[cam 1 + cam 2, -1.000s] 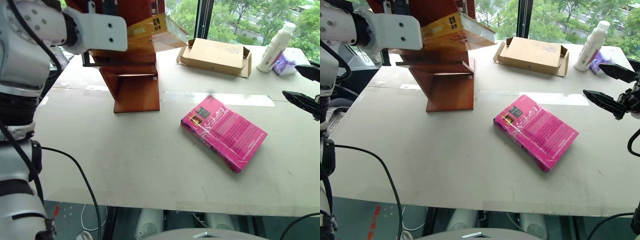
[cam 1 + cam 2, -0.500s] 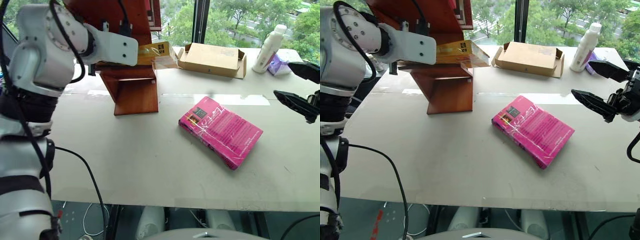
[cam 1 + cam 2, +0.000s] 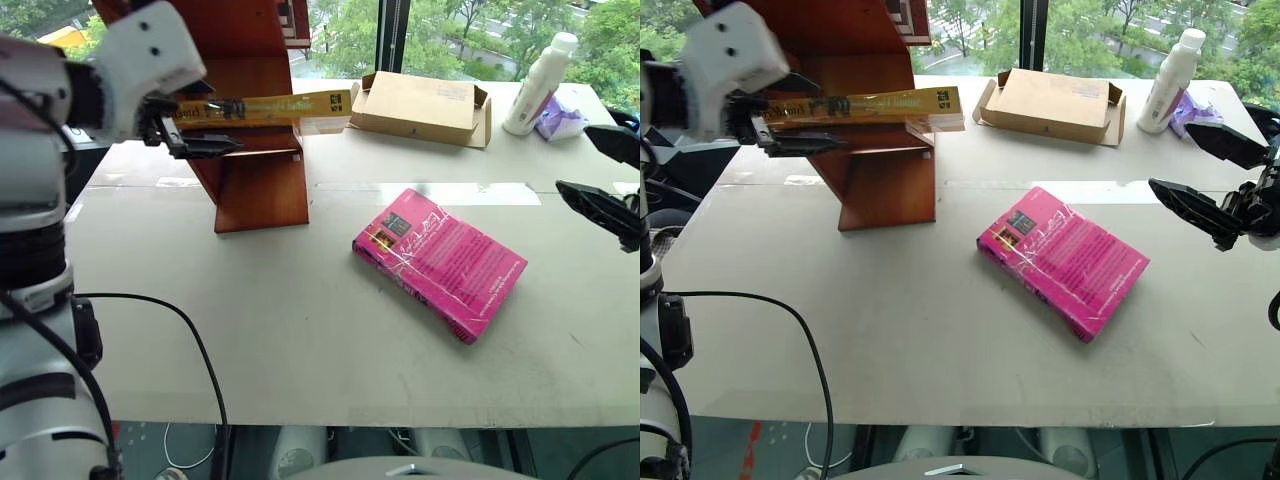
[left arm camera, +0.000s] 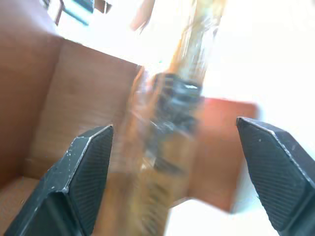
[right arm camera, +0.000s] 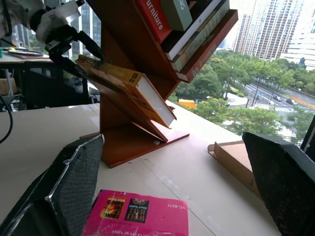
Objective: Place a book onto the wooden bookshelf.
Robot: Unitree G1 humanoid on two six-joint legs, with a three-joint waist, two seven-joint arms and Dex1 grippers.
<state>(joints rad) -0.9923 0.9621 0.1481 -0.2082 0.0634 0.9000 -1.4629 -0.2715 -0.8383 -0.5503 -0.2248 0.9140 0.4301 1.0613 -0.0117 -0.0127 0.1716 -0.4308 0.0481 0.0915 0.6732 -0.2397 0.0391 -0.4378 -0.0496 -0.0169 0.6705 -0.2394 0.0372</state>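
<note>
The book (image 3: 290, 106), yellow-orange in glossy wrap, lies on a slanted shelf of the wooden bookshelf (image 3: 262, 190), its far end sticking out past the shelf's side. My left gripper (image 3: 225, 125) is open at the book's near end, one finger above it and one below, both wide apart. In the left wrist view the book (image 4: 167, 128) shows blurred between the spread fingers (image 4: 83, 167). From the right wrist view the book (image 5: 128, 81) leans on the shelf board. Over the table's right edge my right gripper (image 3: 1170, 156) hangs open and holds nothing.
A magenta-pink book (image 3: 440, 262) lies flat mid-table, right of the shelf. A flat cardboard box (image 3: 420, 105) sits behind it, with a white bottle (image 3: 535, 75) and a purple packet (image 3: 558, 120) at the far right. Other books (image 5: 167, 19) stand on an upper shelf.
My left gripper has opened, rolled and drawn back a little from the shelf. The book was in its grip and now rests on the shelf. The right gripper has barely moved.
</note>
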